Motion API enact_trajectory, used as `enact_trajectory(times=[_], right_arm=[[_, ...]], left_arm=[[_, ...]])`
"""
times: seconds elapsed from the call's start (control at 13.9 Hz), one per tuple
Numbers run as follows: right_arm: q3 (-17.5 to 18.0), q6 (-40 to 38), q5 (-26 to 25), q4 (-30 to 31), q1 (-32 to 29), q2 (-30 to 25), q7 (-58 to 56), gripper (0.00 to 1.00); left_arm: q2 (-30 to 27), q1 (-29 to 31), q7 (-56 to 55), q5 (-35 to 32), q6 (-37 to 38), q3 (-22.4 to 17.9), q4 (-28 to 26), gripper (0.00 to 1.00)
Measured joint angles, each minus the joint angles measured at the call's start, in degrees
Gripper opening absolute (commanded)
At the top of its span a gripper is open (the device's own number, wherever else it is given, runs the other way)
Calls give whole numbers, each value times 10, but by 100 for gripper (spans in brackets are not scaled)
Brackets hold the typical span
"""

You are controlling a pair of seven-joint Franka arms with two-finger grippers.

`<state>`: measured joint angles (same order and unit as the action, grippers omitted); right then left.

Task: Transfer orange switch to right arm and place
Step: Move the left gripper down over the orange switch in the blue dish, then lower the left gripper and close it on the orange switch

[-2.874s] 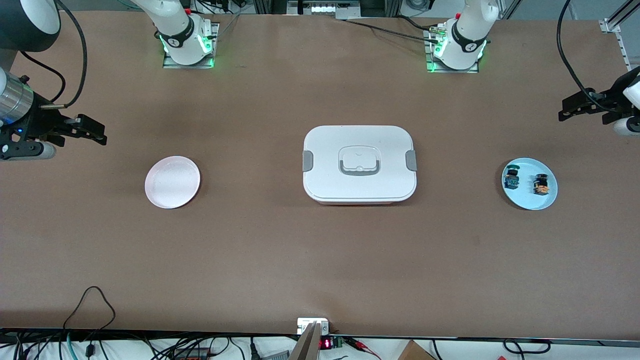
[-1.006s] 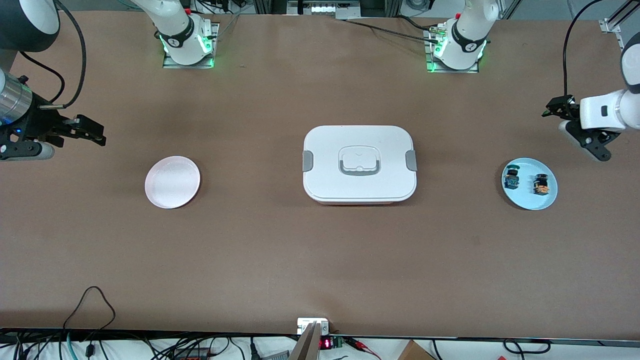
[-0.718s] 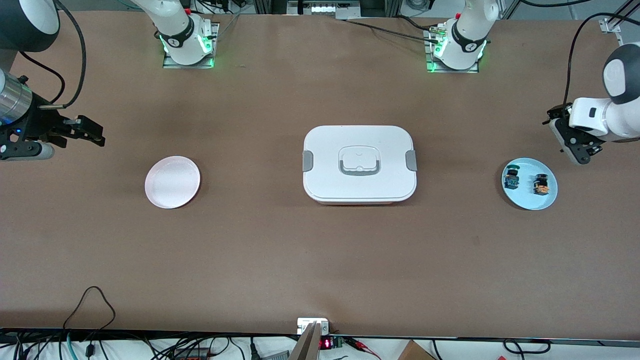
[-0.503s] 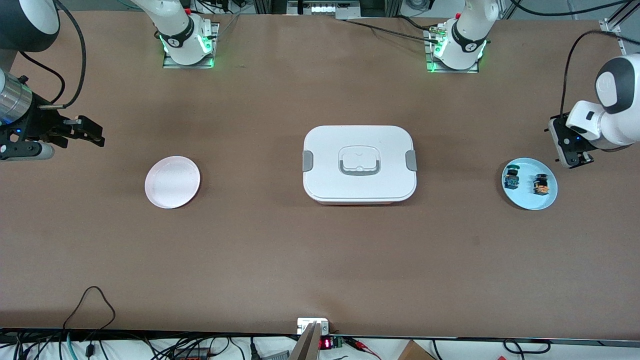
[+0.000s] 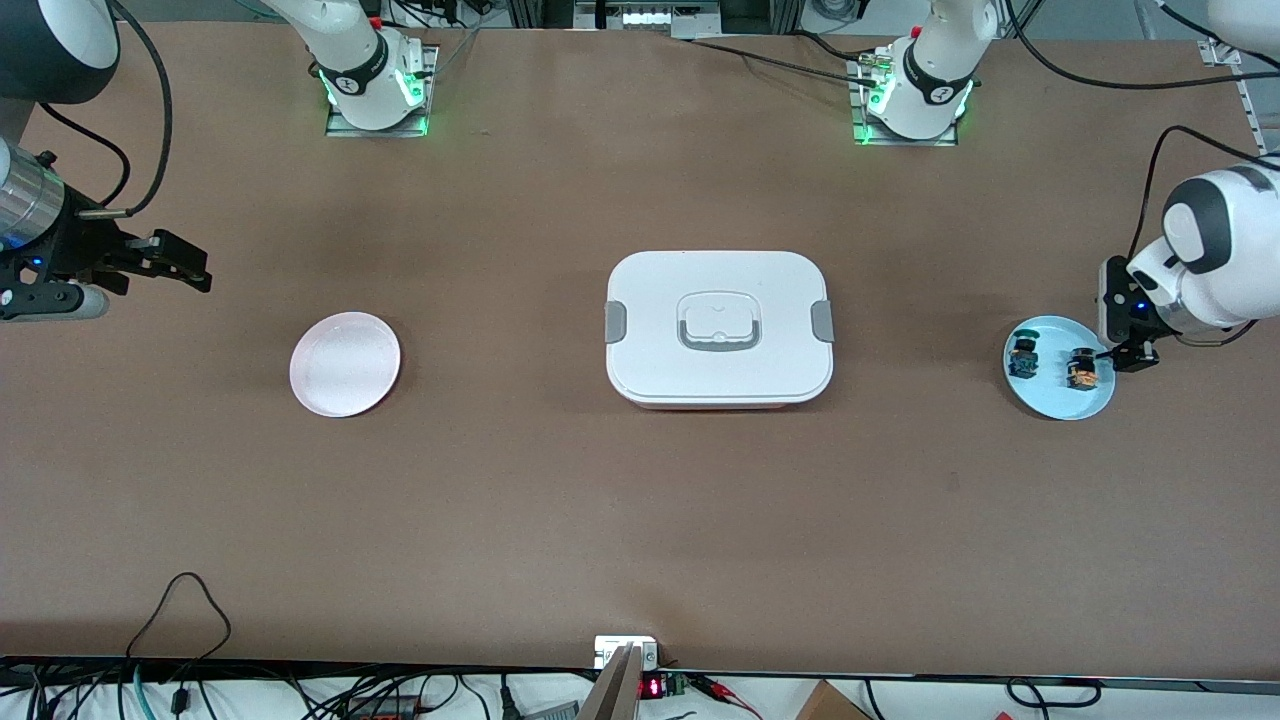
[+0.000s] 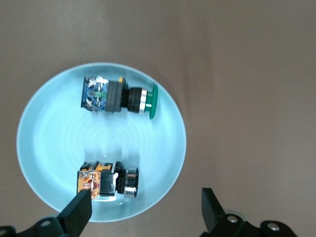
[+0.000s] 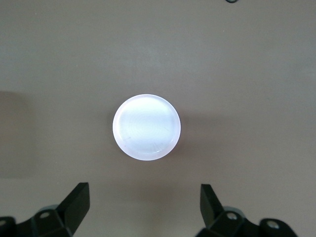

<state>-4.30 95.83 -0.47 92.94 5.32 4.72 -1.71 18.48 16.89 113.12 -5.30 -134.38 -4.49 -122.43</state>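
Two round plates sit on the matte brown table point(image 5: 500, 500), one at each end. Blue plate point(image 5: 1060, 402), glossy, at the left arm's end: carries the orange switch point(image 5: 1081, 369), a stubby black part with an orange body and silver collar, lying on its side, and just beside it, apart, a green-capped switch point(image 5: 1022, 356) with a blue-green body. Left gripper point(image 5: 1128, 350): black, over the blue plate's edge next to the orange switch, jaws spread wide, holding nothing. White plate point(image 5: 345, 363): smooth, bare, toward the right arm's end. White box point(image 5: 718, 328): rounded rectangle, grey side clips and grey lid handle, mid-table. Right gripper point(image 5: 175, 262): waits over the table near the white plate, jaws wide apart, holding nothing.
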Motion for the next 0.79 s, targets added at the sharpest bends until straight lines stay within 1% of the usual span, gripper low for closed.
enact_trajectory(times=[0.14, 0.22, 0.5, 0.79], right_arm=[[0, 0, 0, 0, 0, 0, 0, 100], [0, 0, 0, 0, 0, 0, 0, 100], [0, 0, 0, 0, 0, 0, 0, 100], [0, 0, 0, 0, 0, 2, 0, 100]], left_arm=[[22, 11, 40, 0, -70, 4, -16, 97], [30, 13, 48, 0, -86, 5, -20, 98], [35, 13, 55, 0, -98, 17, -18, 98], [35, 13, 55, 0, -99, 18, -9, 99]])
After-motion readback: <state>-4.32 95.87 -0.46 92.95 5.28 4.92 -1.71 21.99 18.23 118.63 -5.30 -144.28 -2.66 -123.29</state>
